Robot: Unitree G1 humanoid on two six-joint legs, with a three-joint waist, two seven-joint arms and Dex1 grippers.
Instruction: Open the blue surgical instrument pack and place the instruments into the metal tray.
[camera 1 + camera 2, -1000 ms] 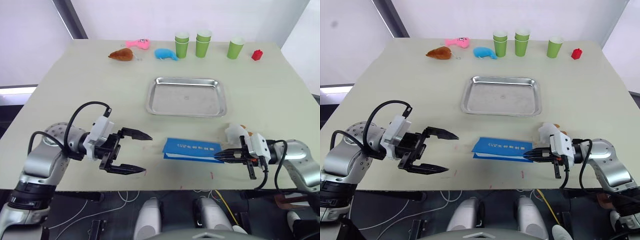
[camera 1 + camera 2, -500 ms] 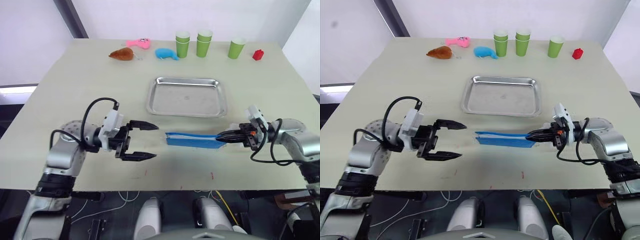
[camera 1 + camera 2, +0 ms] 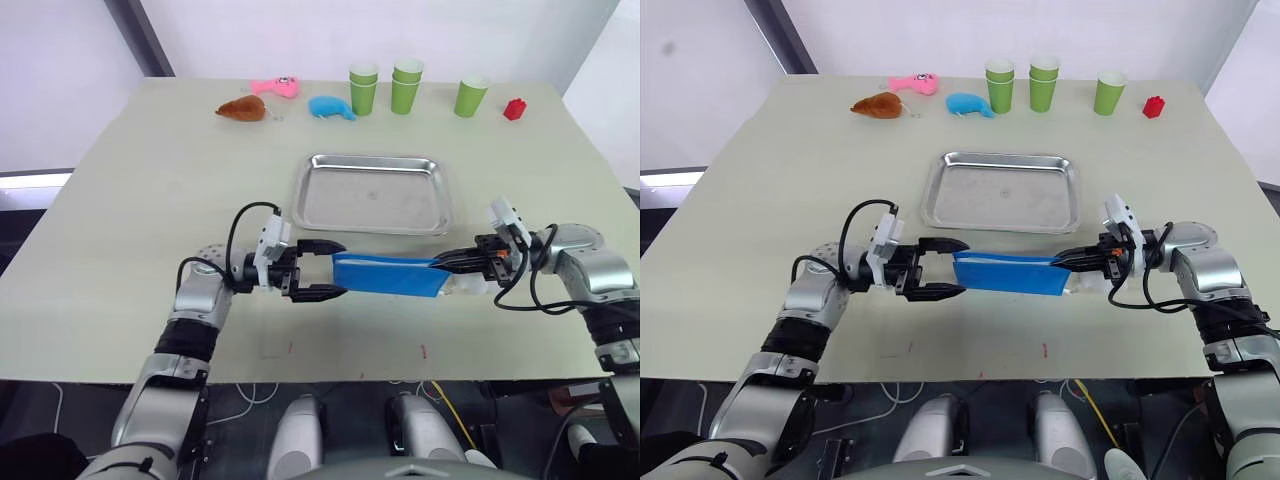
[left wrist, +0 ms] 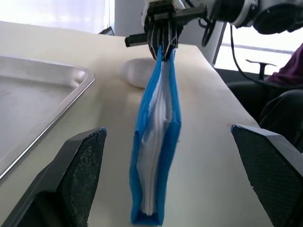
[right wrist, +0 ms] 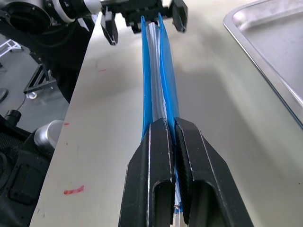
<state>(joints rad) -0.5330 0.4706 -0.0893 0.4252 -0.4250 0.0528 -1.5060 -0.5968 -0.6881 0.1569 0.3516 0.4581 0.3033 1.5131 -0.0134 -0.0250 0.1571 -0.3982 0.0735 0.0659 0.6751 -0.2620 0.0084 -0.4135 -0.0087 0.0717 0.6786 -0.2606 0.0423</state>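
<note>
Right tool (image 3: 441, 264) is clamped on one end of the blue surgical instrument pack (image 3: 388, 274), holding it up on edge over the desk (image 3: 150, 180) just in front of the metal tray (image 3: 373, 192). Left tool (image 3: 322, 269) stands wide open, its fingers either side of the pack's free end, not touching (pale lining shows between the blue covers in the left wrist view). My judgement: I should close on both covers together, then hold them while the right grip lets go, so the instruments don't spill short of the tray.
</note>
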